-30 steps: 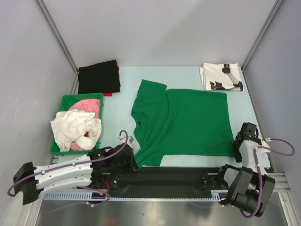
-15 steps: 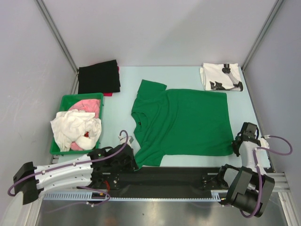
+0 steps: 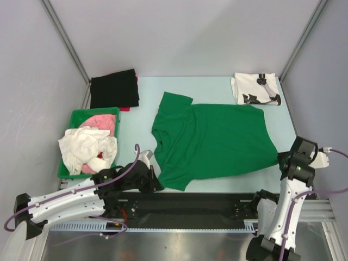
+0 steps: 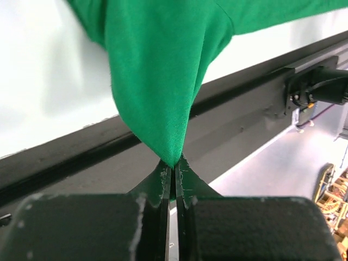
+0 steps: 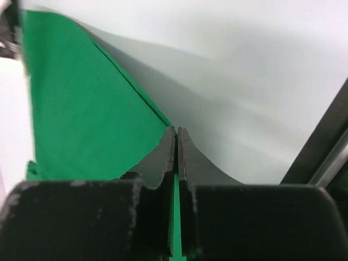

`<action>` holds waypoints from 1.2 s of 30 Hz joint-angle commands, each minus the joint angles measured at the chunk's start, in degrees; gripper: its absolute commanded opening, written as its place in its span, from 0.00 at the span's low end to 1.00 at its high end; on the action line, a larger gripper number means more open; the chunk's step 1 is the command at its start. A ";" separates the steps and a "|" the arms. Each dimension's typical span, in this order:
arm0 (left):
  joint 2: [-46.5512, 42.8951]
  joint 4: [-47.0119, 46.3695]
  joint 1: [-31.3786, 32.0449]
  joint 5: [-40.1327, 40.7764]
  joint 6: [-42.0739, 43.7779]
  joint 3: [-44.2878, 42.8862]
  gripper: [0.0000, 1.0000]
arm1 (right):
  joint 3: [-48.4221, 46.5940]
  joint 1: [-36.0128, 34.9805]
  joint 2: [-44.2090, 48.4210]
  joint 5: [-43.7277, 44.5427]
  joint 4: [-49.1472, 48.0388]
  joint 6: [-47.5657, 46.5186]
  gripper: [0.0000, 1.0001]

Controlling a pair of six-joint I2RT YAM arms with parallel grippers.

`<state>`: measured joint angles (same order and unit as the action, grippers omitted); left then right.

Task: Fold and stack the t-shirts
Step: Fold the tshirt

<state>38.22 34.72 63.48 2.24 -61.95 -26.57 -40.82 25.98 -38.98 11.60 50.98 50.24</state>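
Two grippers are at work, and both have their jaws pressed together on cloth. The left gripper [image 4: 174, 163] pinches a fold of the one green t-shirt [image 3: 212, 141] at its near left part, close to the near edge of the table [image 3: 206, 84]. In the left wrist view the fabric hangs down in a cone that narrows to a point between the closed fingertips. The right gripper [image 5: 176, 130] is clamped on the same shirt's near right corner. In the right wrist view a thin strip of green runs down between the closed fingers, and the cloth rises off the table, casting a shadow beneath it. From above, that corner is drawn out to a point toward the right gripper [image 3: 283, 161].

The green shirt is spread across the middle of the table, collar toward the left edge and hem toward the right. One sleeve points at the far edge.

One white t-shirt [image 3: 255, 88] with black print lies folded in the far right corner, well apart from the green one. One folded black garment [image 3: 114, 88] sits in the far left corner. One green bin [image 3: 92, 112] stands along the left edge, holding a crumpled white cloth [image 3: 87, 148] and a pink cloth [image 3: 100, 122]. One black rail [image 3: 201, 204] runs along the near edge.
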 commanded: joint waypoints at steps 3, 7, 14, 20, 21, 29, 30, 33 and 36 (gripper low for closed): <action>-1.04 2.63 -0.20 -0.75 -1.24 -4.88 0.00 | -5.06 2.93 4.52 2.64 9.40 -2.69 0.00; 0.88 7.72 -0.20 4.25 0.87 -9.37 0.00 | -6.29 3.11 5.58 7.29 10.98 -2.52 0.00; 10.01 7.21 -2.91 6.02 7.53 -15.17 0.00 | -6.20 3.11 2.52 1.96 5.73 -4.97 0.00; 16.88 4.57 -13.88 1.55 17.98 -21.68 0.00 | -7.26 3.03 -4.60 -1.13 0.45 -7.43 0.00; 19.41 4.13 -15.39 0.58 19.49 -23.60 0.00 | -7.43 3.03 -6.27 -1.22 -0.17 -7.78 0.00; 34.98 2.72 -25.85 -3.82 31.00 -35.47 0.00 | -11.21 -0.40 -18.22 -1.93 -6.76 -8.05 0.00; 36.82 2.55 -26.65 -4.78 31.89 -37.83 0.00 | -11.56 -1.10 -19.63 -1.58 -7.21 -7.79 0.00; 43.59 2.63 -29.73 -7.15 35.23 -42.49 0.00 | -13.40 -2.60 -24.20 -0.61 -8.88 -6.91 0.00; 49.66 2.63 -32.28 -8.65 37.86 -47.41 0.00 | -14.20 -3.12 -27.81 0.18 -10.55 -6.03 0.00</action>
<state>84.55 38.26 33.47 -3.33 -29.85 -68.14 -52.01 23.27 -64.73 10.07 44.18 43.48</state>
